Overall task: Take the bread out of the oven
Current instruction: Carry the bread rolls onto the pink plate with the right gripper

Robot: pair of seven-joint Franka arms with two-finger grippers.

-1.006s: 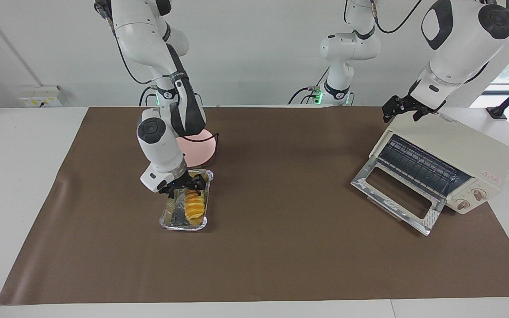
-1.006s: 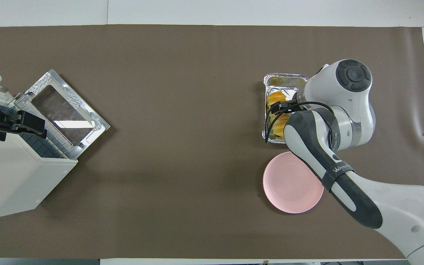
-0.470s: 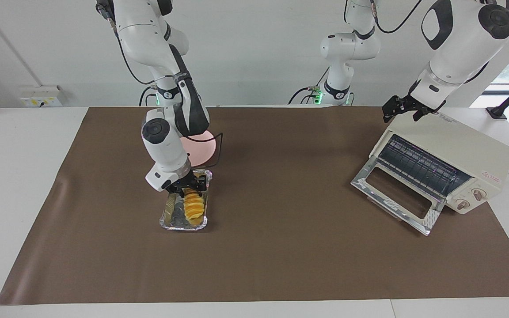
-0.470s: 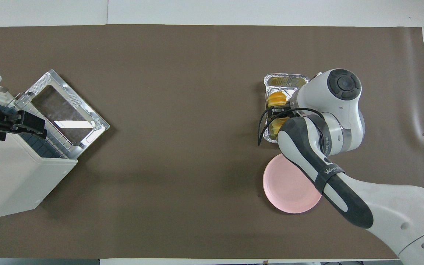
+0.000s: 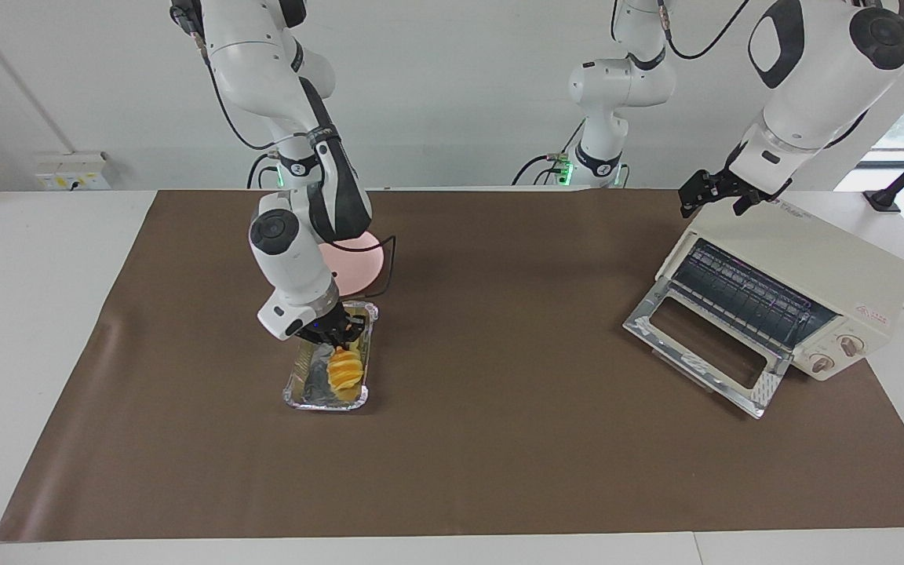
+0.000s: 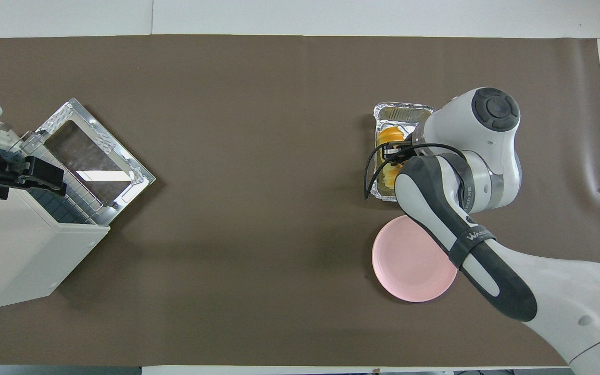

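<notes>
Facing view, ridged golden bread (image 5: 344, 369), crinkled foil tray (image 5: 304, 389)

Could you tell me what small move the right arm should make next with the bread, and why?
Probably a short, straight lift. The right gripper looks closed around the bread, which still lies in the foil tray, with the pink plate just beside the tray, nearer the robots. The oven is already empty; the left gripper waits over it.

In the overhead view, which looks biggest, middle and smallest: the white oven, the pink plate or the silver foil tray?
1. Boxy cream-white toaster oven, clearly the biggest.
2. Round pink plate.
3. Crinkled silver foil tray, though the right arm covers part of it, so its place below the plate is less sure.
</notes>
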